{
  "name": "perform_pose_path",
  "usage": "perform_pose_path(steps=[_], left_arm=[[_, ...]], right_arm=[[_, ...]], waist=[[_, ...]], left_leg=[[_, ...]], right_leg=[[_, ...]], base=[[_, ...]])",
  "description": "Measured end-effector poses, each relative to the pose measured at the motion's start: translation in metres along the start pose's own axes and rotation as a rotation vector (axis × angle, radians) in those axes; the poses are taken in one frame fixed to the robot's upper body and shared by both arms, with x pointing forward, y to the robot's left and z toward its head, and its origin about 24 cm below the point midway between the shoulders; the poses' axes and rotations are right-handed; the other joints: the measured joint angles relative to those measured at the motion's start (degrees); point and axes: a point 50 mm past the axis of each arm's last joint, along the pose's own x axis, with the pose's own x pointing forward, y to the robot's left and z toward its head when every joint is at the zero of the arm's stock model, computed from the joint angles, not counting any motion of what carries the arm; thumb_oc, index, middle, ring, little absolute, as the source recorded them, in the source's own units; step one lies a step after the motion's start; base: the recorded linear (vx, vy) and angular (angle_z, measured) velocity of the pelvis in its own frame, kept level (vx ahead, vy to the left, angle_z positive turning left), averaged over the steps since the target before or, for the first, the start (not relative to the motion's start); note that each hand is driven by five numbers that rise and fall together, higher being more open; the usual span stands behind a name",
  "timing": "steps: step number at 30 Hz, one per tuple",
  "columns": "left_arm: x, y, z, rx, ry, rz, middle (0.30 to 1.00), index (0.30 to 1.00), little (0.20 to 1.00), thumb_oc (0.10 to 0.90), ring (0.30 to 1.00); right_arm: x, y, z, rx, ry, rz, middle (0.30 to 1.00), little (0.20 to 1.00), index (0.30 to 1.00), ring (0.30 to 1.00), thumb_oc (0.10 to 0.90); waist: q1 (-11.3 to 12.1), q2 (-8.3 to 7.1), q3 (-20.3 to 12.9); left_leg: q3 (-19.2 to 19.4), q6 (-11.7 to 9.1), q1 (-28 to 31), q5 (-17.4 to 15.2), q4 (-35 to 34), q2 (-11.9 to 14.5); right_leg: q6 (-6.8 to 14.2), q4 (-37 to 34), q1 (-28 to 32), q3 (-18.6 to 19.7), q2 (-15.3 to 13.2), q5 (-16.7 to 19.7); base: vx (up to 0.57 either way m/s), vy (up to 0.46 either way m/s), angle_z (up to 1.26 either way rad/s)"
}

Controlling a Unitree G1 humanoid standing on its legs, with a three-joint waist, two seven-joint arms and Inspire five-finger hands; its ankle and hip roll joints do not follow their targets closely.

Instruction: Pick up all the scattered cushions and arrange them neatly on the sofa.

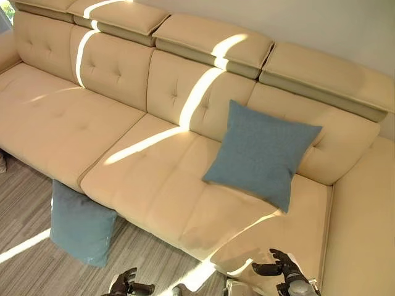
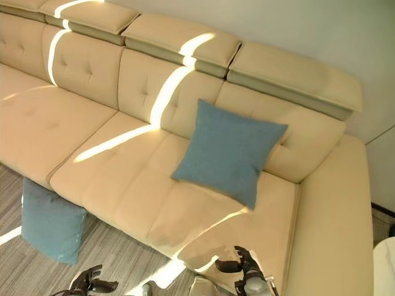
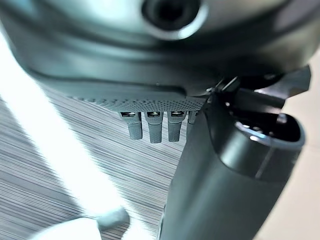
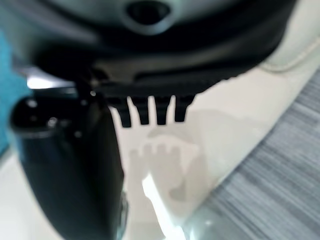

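Cushions first: one blue cushion [image 1: 262, 153] leans on the sofa [image 1: 154, 185] backrest, the floor cushion [image 1: 79, 223] props against the sofa's front, nearest my left hand [image 1: 126, 285]. Both it and my right hand [image 1: 279, 265] hang loosely spread, empty, I think.

left hand [image 1: 126, 283] relaxed, right hand [image 1: 281, 264] relaxed, both empty

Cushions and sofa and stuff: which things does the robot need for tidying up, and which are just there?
For the job:
- blue cushion on the sofa seat, leaning on the backrest
- blue cushion on the floor, against the sofa front
- sofa
- left hand, right hand, both empty

Just there:
- striped floor
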Motion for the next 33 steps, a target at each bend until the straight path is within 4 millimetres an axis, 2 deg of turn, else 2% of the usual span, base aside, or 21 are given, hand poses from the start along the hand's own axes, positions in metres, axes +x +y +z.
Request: perform_pose_path(steps=[1,2,3,4,5,7,8,9,10,11,12,13,15,17,18,20,22,23,24,26,33], left_arm=[[0.001,-0.001,0.006,-0.013,-0.024,0.006,0.9,0.9,0.9,0.8,0.9],[0.001,-0.001,0.008,-0.013,-0.034,0.012,0.9,0.9,0.9,0.8,0.9],[0.001,0.001,0.011,-0.007,-0.049,0.02,0.9,0.9,0.9,0.8,0.9],[0.001,0.003,0.012,-0.002,-0.051,0.026,0.9,0.9,0.9,0.8,0.9],[0.0,-0.003,0.009,-0.007,-0.037,0.019,0.9,0.9,0.9,0.8,0.9],[0.0,-0.006,0.008,0.006,-0.036,0.008,0.9,0.9,0.9,0.8,0.9],[0.0,-0.009,0.01,0.004,-0.04,0.005,0.9,0.9,0.9,0.8,0.9],[0.002,-0.011,0.024,0.003,-0.08,-0.001,0.9,0.9,0.9,0.8,0.9],[0.004,-0.013,0.036,0.002,-0.115,-0.01,0.9,0.9,0.9,0.8,0.9],[0.003,-0.015,0.039,0.006,-0.13,-0.017,0.9,0.9,0.9,0.8,0.9],[0.004,-0.016,0.042,0.0,-0.138,-0.019,0.9,0.9,0.9,0.8,0.9],[0.004,-0.013,0.04,0.001,-0.131,-0.014,0.9,0.9,0.9,0.8,0.9],[0.004,-0.011,0.04,0.003,-0.132,-0.008,0.9,0.9,0.9,0.8,0.9],[0.003,-0.013,0.036,0.001,-0.119,-0.013,0.9,0.9,0.9,0.8,0.9],[0.003,-0.016,0.035,-0.003,-0.114,-0.018,0.9,0.9,0.9,0.8,0.9],[0.002,-0.021,0.03,-0.006,-0.104,-0.033,0.9,0.9,0.9,0.8,0.9],[0.001,-0.031,0.029,-0.011,-0.097,-0.06,0.9,0.9,0.9,0.8,0.9],[0.0,-0.038,0.032,-0.013,-0.105,-0.08,0.9,0.9,0.9,0.8,0.9],[-0.001,-0.045,0.035,-0.01,-0.117,-0.102,0.9,0.9,0.9,0.8,0.9],[0.0,-0.041,0.033,-0.004,-0.115,-0.094,0.9,0.9,0.9,0.8,0.9],[-0.006,-0.001,-0.023,-0.019,0.071,0.021,0.9,0.9,0.9,0.8,0.9]], right_arm=[[-0.004,0.006,-0.012,-0.002,0.045,0.021,0.9,0.9,0.9,0.9,0.8],[-0.005,0.009,-0.015,0.001,0.057,0.034,0.9,0.9,0.9,0.9,0.8],[-0.005,0.01,-0.015,0.005,0.053,0.039,0.9,0.9,0.9,0.9,0.8],[-0.005,0.011,-0.013,0.009,0.047,0.04,0.9,0.9,0.9,0.9,0.8],[-0.002,0.006,-0.008,0.006,0.036,0.027,0.9,0.9,0.9,0.9,0.8],[0.0,0.005,0.0,0.007,0.016,0.021,0.9,0.9,0.9,0.9,0.8],[0.003,0.003,0.012,0.011,-0.019,0.004,0.9,0.9,0.9,0.9,0.8],[0.004,0.0,0.016,0.016,-0.031,-0.012,0.9,0.9,0.9,0.9,0.8],[0.003,-0.001,0.011,0.016,-0.011,-0.018,0.9,0.9,0.9,0.9,0.8],[0.003,-0.001,0.008,0.012,0.001,-0.016,0.9,0.9,0.9,0.9,0.8],[0.002,0.001,0.008,0.01,-0.004,-0.014,0.9,0.9,0.9,0.9,0.8],[0.001,0.004,0.006,0.014,-0.001,-0.007,0.9,0.9,0.9,0.9,0.8],[-0.003,0.007,-0.008,0.018,0.035,0.0,0.9,0.9,0.9,0.9,0.8],[-0.006,0.009,-0.019,0.019,0.066,0.004,0.9,0.9,0.9,0.9,0.8],[-0.009,0.01,-0.027,0.018,0.089,0.008,0.9,0.9,0.9,0.9,0.8],[-0.012,0.011,-0.035,0.016,0.11,0.01,0.9,0.9,0.9,0.9,0.8],[-0.016,0.01,-0.046,0.012,0.139,0.009,0.9,0.9,0.9,0.9,0.8],[-0.019,0.007,-0.052,0.016,0.155,0.002,0.9,0.9,0.9,0.9,0.8],[-0.018,0.003,-0.053,0.029,0.162,-0.013,0.9,0.9,0.9,0.9,0.8],[-0.016,0.007,-0.045,0.026,0.141,0.001,0.9,0.9,0.9,0.9,0.8],[-0.006,0.019,-0.012,0.019,0.049,0.029,0.9,0.9,0.9,0.9,0.8]], waist=[[0.9,1.68,0.5],[1.7,2.43,-0.1],[3.6,1.39,-0.8],[3.9,0.35,-1.2],[3.8,1.52,-1.1],[4.1,1.12,-1.3],[4.0,1.22,-1.4],[3.0,0.98,-1.4],[3.4,0.05,-0.8],[4.3,-0.56,-0.6],[4.0,-1.54,-0.2],[3.2,-2.41,0.0],[2.1,-4.08,-0.1],[0.2,-3.98,-0.1],[-1.0,-3.52,-0.1],[-1.2,-2.31,-0.5],[-3.0,-0.52,-1.4],[-3.2,0.84,-2.3],[-2.9,3.4,-3.3],[-1.9,2.74,-3.3],[2.7,-1.73,-4.6]], left_leg=[[-2.4,-0.7,-0.1,1.3,-0.5,2.3],[-3.7,-1.6,-0.8,2.2,-1.0,3.9],[-4.7,-3.0,-2.0,3.4,-1.3,4.5],[-5.5,-3.7,-2.7,3.8,-1.2,4.0],[-6.9,-4.8,-3.8,4.8,-0.8,5.2],[-7.1,-5.2,-5.8,6.9,0.1,6.3],[-7.7,-7.6,-10.0,9.0,2.1,7.7],[-8.4,-9.1,-13.2,10.3,4.3,7.7],[-7.8,-9.4,-14.5,12.8,3.7,7.2],[-6.9,-9.4,-14.4,13.7,2.8,7.0],[-3.2,-7.4,-14.9,11.1,5.4,6.2],[-1.0,-6.6,-14.7,9.3,7.0,5.0],[3.8,-6.1,-12.5,5.4,10.3,3.3],[6.4,-6.0,-8.7,2.3,11.2,3.4],[8.0,-6.3,-6.6,1.3,10.9,4.0],[11.6,-7.2,-1.6,-0.4,9.1,5.2],[16.9,-7.9,2.3,-0.7,4.6,6.4],[17.9,-7.2,3.4,0.0,1.7,7.1],[16.3,-5.7,3.6,1.1,-2.2,7.6],[14.0,-5.3,4.0,0.9,-4.4,6.4],[12.2,-2.4,3.8,1.0,-4.6,2.7]], right_leg=[[-1.0,14.2,-1.9,3.1,3.2,-10.4],[-0.1,19.9,-2.3,5.2,5.9,-14.5],[-1.3,20.3,-0.7,5.1,7.0,-19.1],[-4.3,14.4,2.0,5.2,7.4,-20.4],[-7.8,8.7,4.7,4.3,9.2,-17.0],[-9.8,3.8,5.7,3.8,10.7,-14.0],[-10.6,3.9,4.4,2.6,13.1,-12.8],[-11.2,3.6,3.0,1.9,13.0,-12.9],[-13.5,3.3,2.6,0.2,13.0,-12.0],[-14.3,3.4,2.1,-0.1,13.1,-11.7],[-16.7,2.2,2.4,-2.9,12.0,-10.6],[-17.4,0.5,3.4,-5.0,11.0,-9.6],[-17.4,-3.5,5.0,-8.0,9.2,-7.1],[-16.5,-7.1,7.2,-12.1,8.3,-4.9],[-15.9,-7.4,7.5,-13.0,8.1,-5.8],[-15.4,-7.4,7.3,-16.2,7.1,-4.5],[-14.3,-7.4,7.8,-21.0,6.2,-5.0],[-13.4,-7.4,7.4,-22.1,6.5,-5.2],[-12.5,-6.8,6.0,-20.7,7.9,-4.7],[-11.2,-5.2,4.6,-19.4,7.2,-3.8],[-8.9,-3.4,4.0,-17.1,3.4,-1.9]], base=[[-0.21,-0.241,0.87],[-0.23,-0.352,0.78],[-0.17,-0.315,0.46],[-0.14,-0.235,0.42],[-0.15,-0.157,0.42],[-0.23,-0.195,0.31],[-0.32,-0.191,0.78],[-0.34,-0.152,1.18],[-0.27,-0.092,1.02],[-0.26,-0.093,0.66],[-0.21,-0.07,0.71],[-0.17,-0.045,0.81],[-0.12,-0.002,0.98],[-0.08,0.027,1.14],[-0.05,0.045,1.07],[-0.06,0.07,0.87],[-0.03,0.053,1.21],[-0.03,0.112,1.49],[-0.03,0.153,1.18],[-0.04,0.124,0.6],[-0.04,0.089,0.12]])
